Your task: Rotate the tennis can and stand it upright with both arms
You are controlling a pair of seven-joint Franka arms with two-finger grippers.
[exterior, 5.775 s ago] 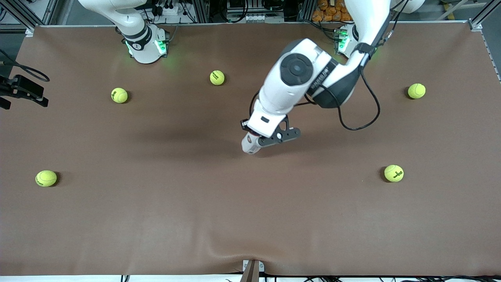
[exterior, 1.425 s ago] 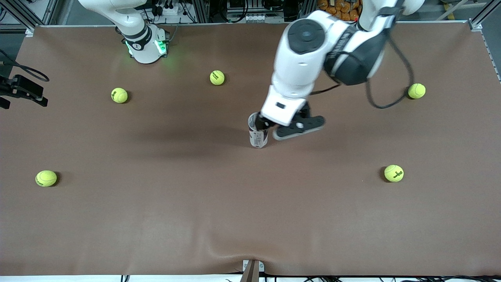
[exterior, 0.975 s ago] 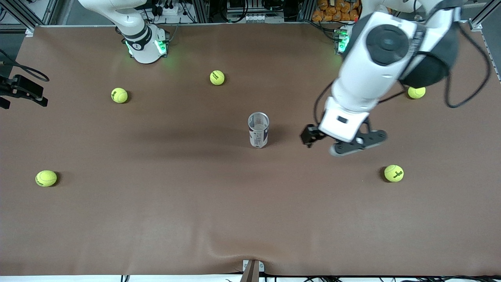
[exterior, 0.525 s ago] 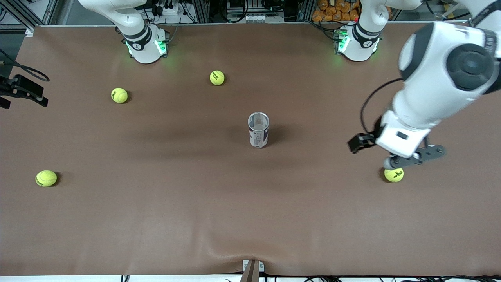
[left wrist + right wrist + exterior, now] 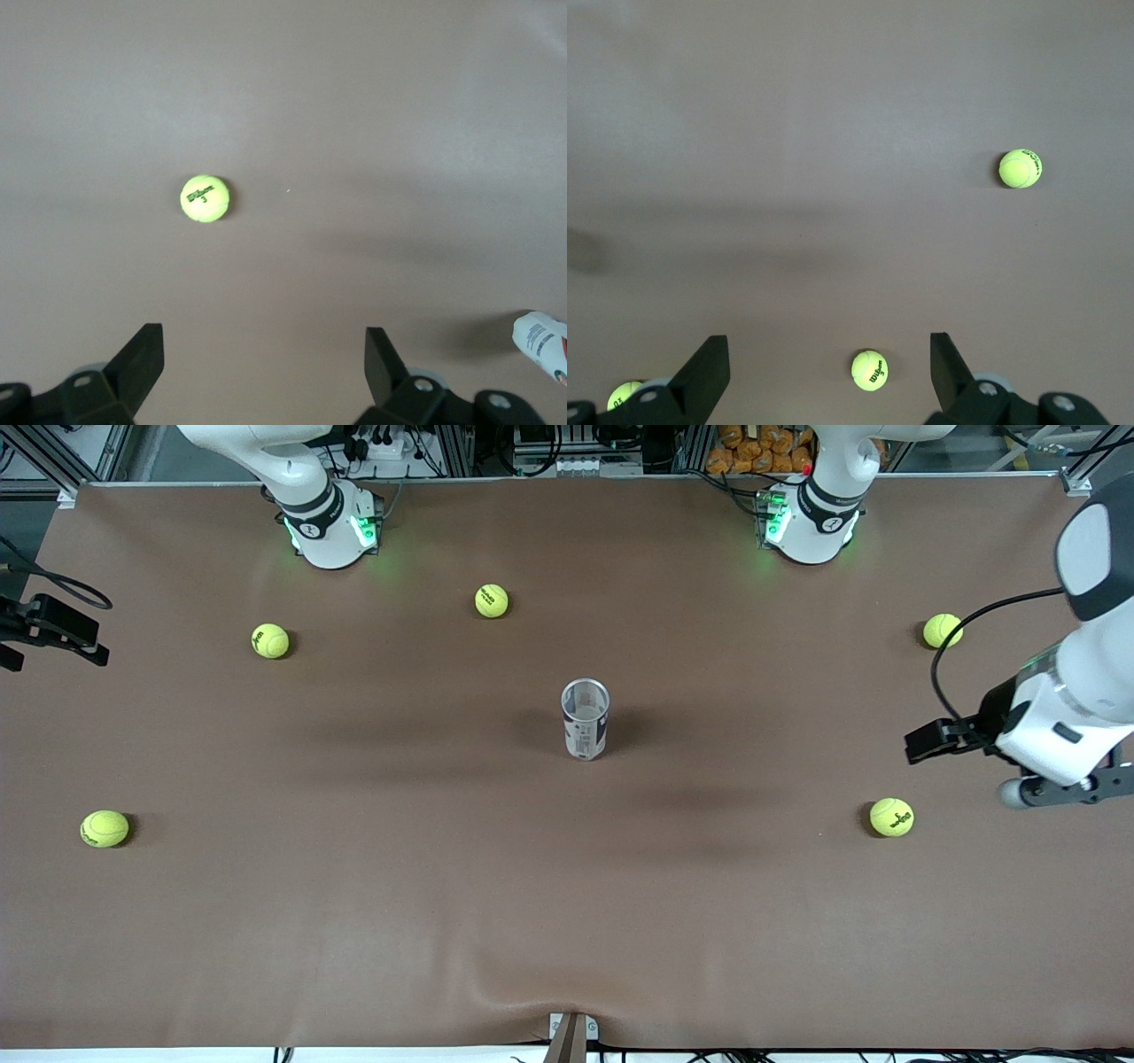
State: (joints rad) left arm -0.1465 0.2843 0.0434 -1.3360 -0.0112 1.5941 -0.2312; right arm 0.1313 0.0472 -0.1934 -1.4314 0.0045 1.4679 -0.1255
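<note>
The tennis can [image 5: 585, 720] stands upright in the middle of the table, open metal rim up, dark band and label on its side. Nothing touches it. It shows at the edge of the left wrist view as a white labelled tube [image 5: 542, 335]. My left gripper [image 5: 264, 343] is open and empty, high over bare table toward the left arm's end; its hand [image 5: 1059, 735] shows in the front view. My right gripper [image 5: 828, 350] is open and empty too, raised high, and shows at the left edge of the front view.
Several yellow-green tennis balls lie scattered: one [image 5: 891, 817] beside the left hand, one [image 5: 943, 631] toward the left arm's base, others [image 5: 492, 600], [image 5: 270, 640], [image 5: 104, 828] toward the right arm's end. My right gripper's black fingers show at that edge.
The left arm let go of the can, left it standing, and swung away toward its own end of the table. The right arm has not moved.
</note>
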